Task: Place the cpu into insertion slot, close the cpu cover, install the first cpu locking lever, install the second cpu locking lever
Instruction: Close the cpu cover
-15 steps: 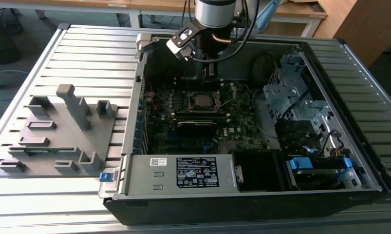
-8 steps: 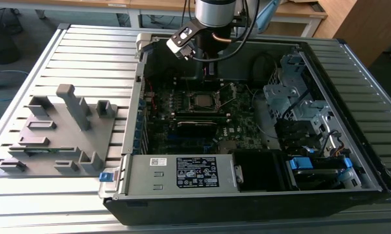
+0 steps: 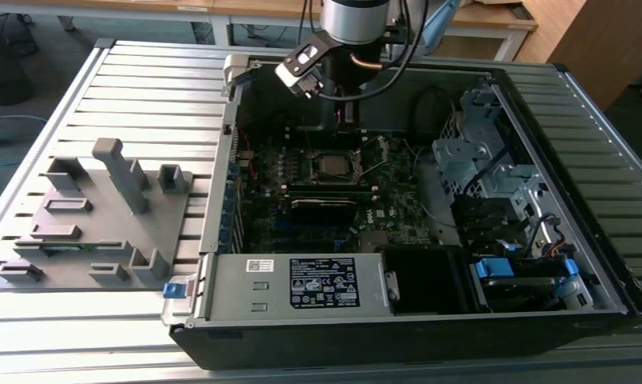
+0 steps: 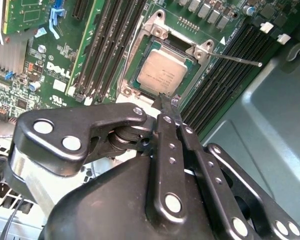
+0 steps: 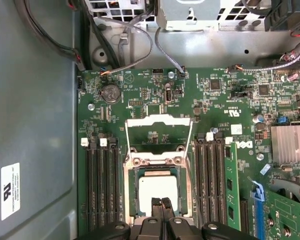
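The cpu [image 5: 158, 191] lies flat in the insertion slot [image 5: 186, 192] on the green motherboard, silver face up, also seen in the second wrist view [image 4: 161, 72] and the exterior view [image 3: 329, 166]. The cpu cover [image 5: 159, 121] is swung open behind the slot, with board showing through its cut-out. One thin locking lever [image 4: 240, 60] sticks out sideways, unlatched. My gripper [image 5: 161, 202] hovers above the cpu's near edge, fingers shut together with nothing between them; its tips [image 4: 163, 100] are in the air well above the slot. In the exterior view the gripper [image 3: 344, 112] hangs inside the case.
Long black memory slots [image 5: 102, 185] flank the socket on both sides, one bank holding a green module [image 5: 232, 185]. A finned heat sink [image 5: 290, 144], cables and a drive cage [image 3: 480, 152] crowd the case. A grey fixture [image 3: 97, 216] stands on the slatted table.
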`<state>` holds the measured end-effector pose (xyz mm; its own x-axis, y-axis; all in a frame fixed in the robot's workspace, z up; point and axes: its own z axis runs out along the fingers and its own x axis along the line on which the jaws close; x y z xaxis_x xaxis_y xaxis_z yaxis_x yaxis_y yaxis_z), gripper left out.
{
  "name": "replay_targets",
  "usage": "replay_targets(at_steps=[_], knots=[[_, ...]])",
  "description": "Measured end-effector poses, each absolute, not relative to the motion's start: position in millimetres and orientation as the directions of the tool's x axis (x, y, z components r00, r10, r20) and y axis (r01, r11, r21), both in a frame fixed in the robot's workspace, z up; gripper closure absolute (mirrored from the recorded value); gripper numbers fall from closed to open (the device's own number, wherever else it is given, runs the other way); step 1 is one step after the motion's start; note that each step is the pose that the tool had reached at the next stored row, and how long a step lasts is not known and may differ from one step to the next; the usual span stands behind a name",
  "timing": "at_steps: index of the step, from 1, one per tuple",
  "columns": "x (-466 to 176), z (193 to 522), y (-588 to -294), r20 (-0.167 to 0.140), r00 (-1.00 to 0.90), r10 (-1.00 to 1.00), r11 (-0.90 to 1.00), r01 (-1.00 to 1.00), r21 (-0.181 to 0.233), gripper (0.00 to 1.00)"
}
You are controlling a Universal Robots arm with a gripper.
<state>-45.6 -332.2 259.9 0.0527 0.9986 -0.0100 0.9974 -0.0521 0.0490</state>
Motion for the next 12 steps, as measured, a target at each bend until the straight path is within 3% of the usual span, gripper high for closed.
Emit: replay_targets(at_steps=[12], knots=[[-38.6,259.9,-331.2,-0.010,0.053,0.999,-0.052,0.997,0.049,0.90]])
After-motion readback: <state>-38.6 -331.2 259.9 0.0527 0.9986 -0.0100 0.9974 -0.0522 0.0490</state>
